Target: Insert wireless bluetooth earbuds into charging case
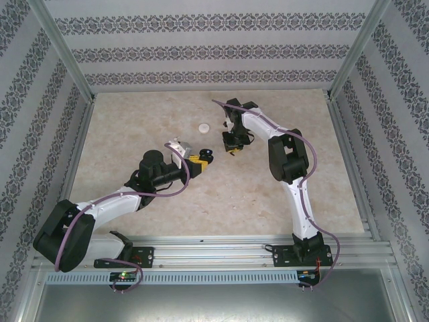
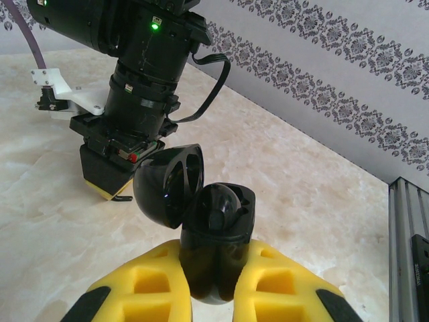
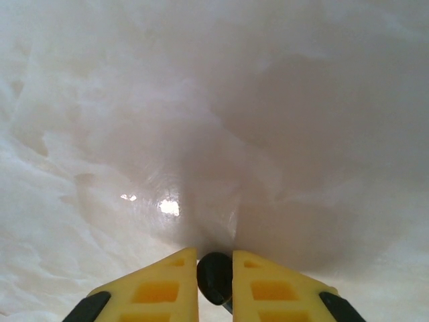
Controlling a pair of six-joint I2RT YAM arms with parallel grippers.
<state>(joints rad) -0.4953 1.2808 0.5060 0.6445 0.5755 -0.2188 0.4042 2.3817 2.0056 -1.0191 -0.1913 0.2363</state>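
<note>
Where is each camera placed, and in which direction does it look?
Top external: above and behind the robot, looking down on the table; the left arm and right arm show from their bases.
Left wrist: on the left arm, looking along the left claw, shut on the open charging case, toward the right claw.
Right wrist: on the right arm, looking down at the table close up; its yellow fingers pinch a black earbud.
Shared: the top and left wrist views both show the charging case and the right claw.
</note>
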